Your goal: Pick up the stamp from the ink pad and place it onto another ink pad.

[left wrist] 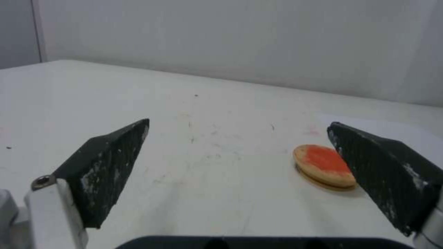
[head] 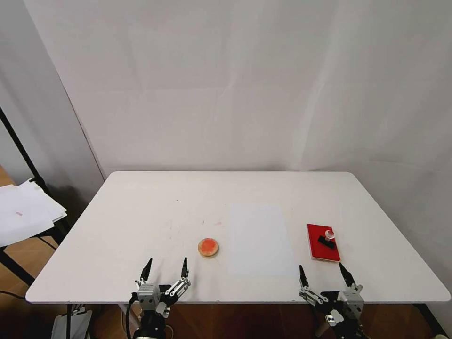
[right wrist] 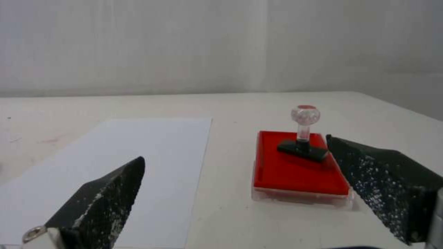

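Observation:
The stamp point(head: 327, 238) point(right wrist: 302, 138), black base and clear round knob, stands upright on the flat red rectangular ink pad point(head: 321, 246) point(right wrist: 295, 171) at the table's right. The other ink pad point(head: 208, 247) point(left wrist: 324, 164), a small round disc with a tan rim and orange-red centre, lies near the table's middle front. My right gripper point(head: 323, 273) point(right wrist: 235, 148) is open at the front edge, just short of the red pad, holding nothing. At the front edge, left of the disc, my left gripper point(head: 165, 265) point(left wrist: 237, 126) is open and empty.
A white sheet of paper point(head: 258, 238) point(right wrist: 115, 162) lies flat between the two pads on the white table point(head: 141, 212). A stand with loose papers point(head: 23, 212) sits off the table's left side. A white wall backs the table.

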